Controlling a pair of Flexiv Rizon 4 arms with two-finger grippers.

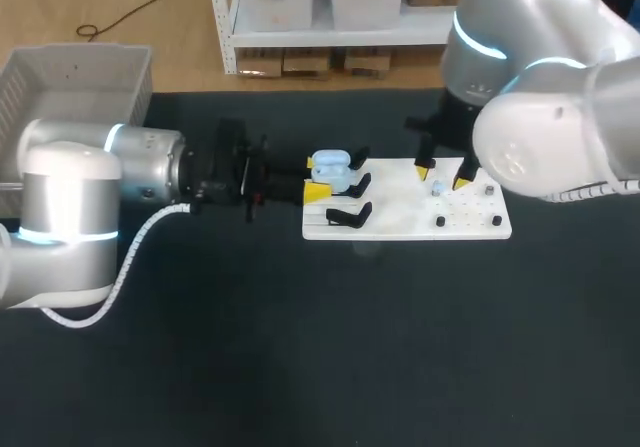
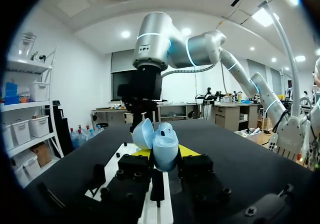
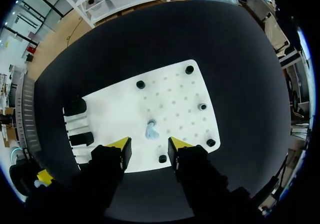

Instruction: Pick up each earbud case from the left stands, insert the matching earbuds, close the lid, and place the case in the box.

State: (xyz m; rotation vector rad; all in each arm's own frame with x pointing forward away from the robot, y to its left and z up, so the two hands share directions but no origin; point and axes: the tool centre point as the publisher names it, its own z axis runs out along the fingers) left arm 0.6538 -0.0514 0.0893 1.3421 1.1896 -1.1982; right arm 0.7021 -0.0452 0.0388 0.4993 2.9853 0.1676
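Note:
A light blue earbud case (image 1: 330,167) with its lid open is at the left end of the white board (image 1: 400,222), by the black stands (image 1: 348,215). My left gripper (image 1: 318,189) is shut on it from both sides. The left wrist view shows the case (image 2: 159,144) upright between that gripper's (image 2: 164,155) yellow tips. My right gripper (image 1: 444,177) hangs open above the board's right part, over a small pale blue earbud (image 1: 437,189). From the right wrist, the earbud (image 3: 151,130) lies on the board (image 3: 170,98) just ahead of the open gripper (image 3: 148,145), untouched.
Small black pegs (image 1: 440,222) dot the board's right part. A grey basket-like box (image 1: 80,82) stands at the table's far left corner. The three black stands (image 3: 80,138) sit at the board's left end. The dark table (image 1: 300,347) stretches wide in front.

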